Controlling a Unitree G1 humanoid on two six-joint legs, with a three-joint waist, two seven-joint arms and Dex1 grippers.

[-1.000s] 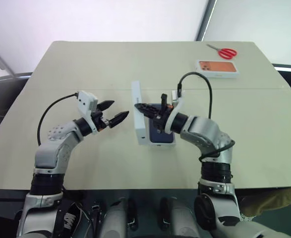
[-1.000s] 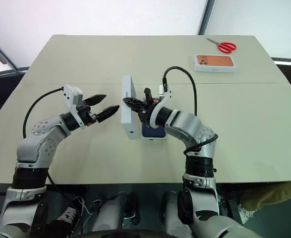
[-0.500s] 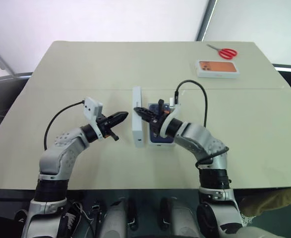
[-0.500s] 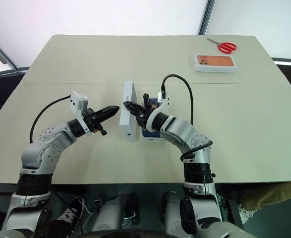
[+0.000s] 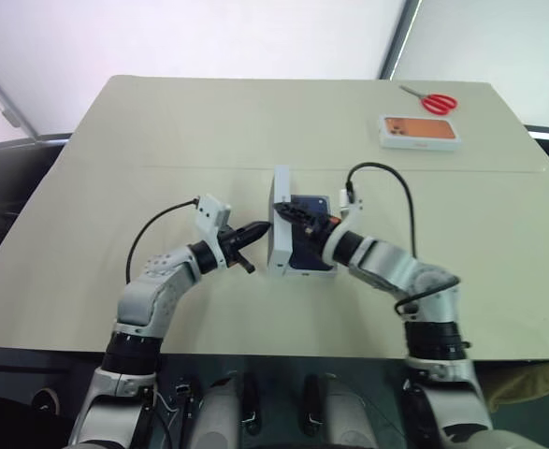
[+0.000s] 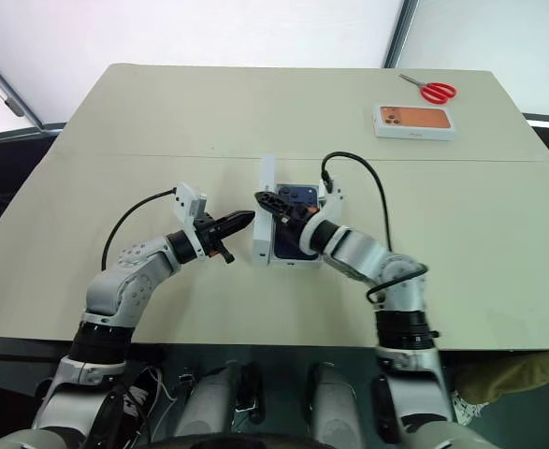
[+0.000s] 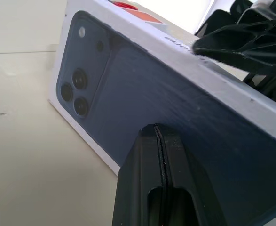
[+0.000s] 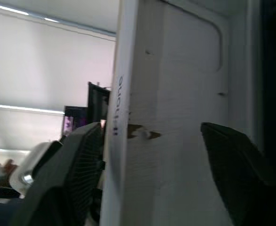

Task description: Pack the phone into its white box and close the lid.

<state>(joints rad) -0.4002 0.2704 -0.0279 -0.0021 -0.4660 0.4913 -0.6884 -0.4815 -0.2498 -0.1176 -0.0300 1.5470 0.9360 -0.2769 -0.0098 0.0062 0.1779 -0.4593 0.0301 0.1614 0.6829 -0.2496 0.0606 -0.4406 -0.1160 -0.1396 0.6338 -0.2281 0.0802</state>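
standing on its long edge at the centre of the frame, the lid (image 5: 280,219) rises upright from the table (image 5: 162,131), its printed outer face with the dark blue phone picture turned toward the left of the frame and its plain white inner face turned toward the right. the white box (image 5: 304,269) lies flat just beside the lid on its right, touching or nearly touching it along the long side, and the phone (image 5: 309,236) lies inside that box, its dark blue back and camera cluster facing up. the left gripper (image 5: 252,230) reaches in from the lower left of the frame with its two black fingers pressed together into one point, the tip at the lid's printed face; the left wrist view shows the closed fingers (image 7: 159,155) right against the printed phone picture, though actual contact cannot be confirmed. the right gripper (image 5: 299,217) comes in from the lower right of the frame, over the box, with its fingers spread apart; in the right wrist view one finger (image 8: 76,165) shows on the outer side of the lid's top edge and the other on the inner side, neither seen to pinch it. a second white box printed with an orange phone (image 5: 419,131) lies in the upper right of the frame, well apart, with red-handled scissors (image 5: 430,100) just beyond it.
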